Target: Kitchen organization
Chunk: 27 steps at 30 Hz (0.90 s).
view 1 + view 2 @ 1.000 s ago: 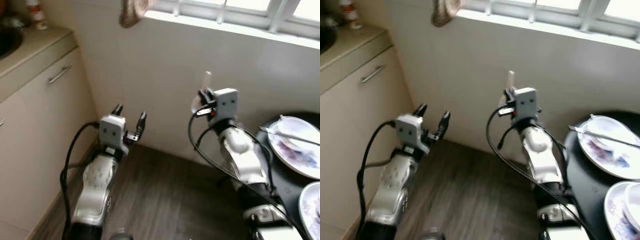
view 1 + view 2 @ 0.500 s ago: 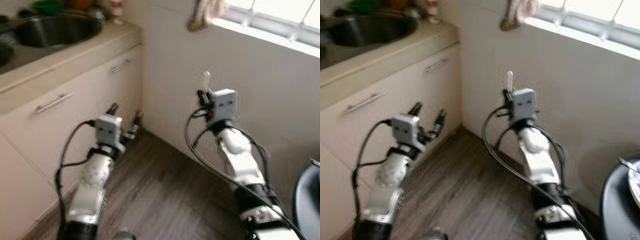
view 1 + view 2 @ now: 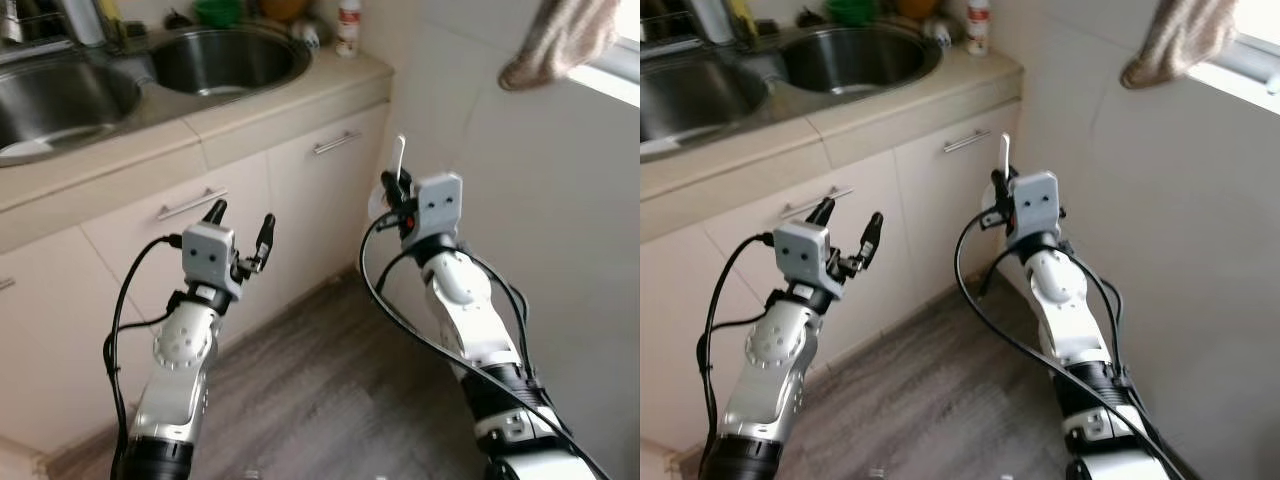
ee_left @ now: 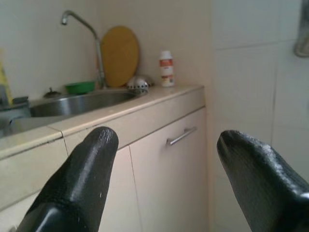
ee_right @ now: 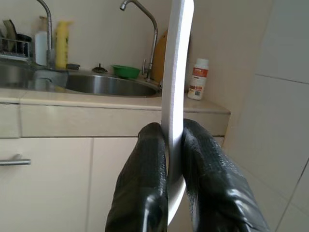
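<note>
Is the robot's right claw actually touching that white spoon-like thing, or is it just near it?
Touching. In the right wrist view, both black fingers of the right gripper press against the white utensil from either side, with no gap.

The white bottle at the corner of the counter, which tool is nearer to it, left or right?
Right. The right tool, clamped on a white spoon, is raised just below and in front of the white bottle. The left tool hangs lower, before the cabinet doors, farther away.

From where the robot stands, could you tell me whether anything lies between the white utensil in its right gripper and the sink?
Nothing visible does. The right gripper holds the white utensil upright before the cabinet; the sink lies open beyond the countertop edge.
</note>
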{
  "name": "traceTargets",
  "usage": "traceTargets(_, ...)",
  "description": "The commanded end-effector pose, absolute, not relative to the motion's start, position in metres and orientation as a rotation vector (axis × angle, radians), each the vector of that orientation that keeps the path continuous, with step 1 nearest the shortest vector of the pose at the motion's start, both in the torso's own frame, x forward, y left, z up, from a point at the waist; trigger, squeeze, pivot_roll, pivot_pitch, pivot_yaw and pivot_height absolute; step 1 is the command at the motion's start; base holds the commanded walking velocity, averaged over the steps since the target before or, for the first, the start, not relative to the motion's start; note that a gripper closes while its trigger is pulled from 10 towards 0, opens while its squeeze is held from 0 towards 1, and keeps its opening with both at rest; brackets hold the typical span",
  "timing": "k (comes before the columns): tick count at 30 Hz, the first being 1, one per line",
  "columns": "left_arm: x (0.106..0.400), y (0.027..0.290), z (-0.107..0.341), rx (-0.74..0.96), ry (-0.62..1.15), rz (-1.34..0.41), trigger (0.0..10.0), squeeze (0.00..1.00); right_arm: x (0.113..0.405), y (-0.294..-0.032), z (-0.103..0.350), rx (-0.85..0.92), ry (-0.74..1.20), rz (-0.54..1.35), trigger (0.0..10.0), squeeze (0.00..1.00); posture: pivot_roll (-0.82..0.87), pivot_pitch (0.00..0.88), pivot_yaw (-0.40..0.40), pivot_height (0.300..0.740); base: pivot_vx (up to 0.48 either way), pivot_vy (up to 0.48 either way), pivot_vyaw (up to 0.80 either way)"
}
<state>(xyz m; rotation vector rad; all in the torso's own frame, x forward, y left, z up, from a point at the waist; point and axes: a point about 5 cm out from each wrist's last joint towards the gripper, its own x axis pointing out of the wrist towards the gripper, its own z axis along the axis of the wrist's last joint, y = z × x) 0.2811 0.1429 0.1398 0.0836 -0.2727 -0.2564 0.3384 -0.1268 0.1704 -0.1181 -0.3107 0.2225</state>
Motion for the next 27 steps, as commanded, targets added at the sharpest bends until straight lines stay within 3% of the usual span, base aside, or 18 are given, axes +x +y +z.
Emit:
traceTargets(1, 0.281, 0.142, 0.141, 0.107, -0.275, -0.271, 10.0, 0.0, 0.339, -0.126, 0.173, -0.109, -0.324, 0.216, 0.0, 0.0, 0.01, 0.0, -0.078, 0.74, 0.262, 0.0, 0.8)
traceTargets(13, 0.282, 0.14, 0.141, 0.11, -0.282, -0.279, 10.0, 0.0, 0.339, -0.127, 0.176, -0.103, -0.345, 0.201, 0.0, 0.0, 0.01, 0.0, -0.075, 0.74, 0.267, 0.0, 0.8)
traceTargets(27, 0.283, 0.14, 0.143, 0.119, -0.289, -0.283, 10.0, 0.0, 0.341, -0.13, 0.184, -0.075, -0.386, 0.157, 0.0, 0.0, 0.01, 0.0, -0.073, 0.74, 0.266, 0.0, 0.0)
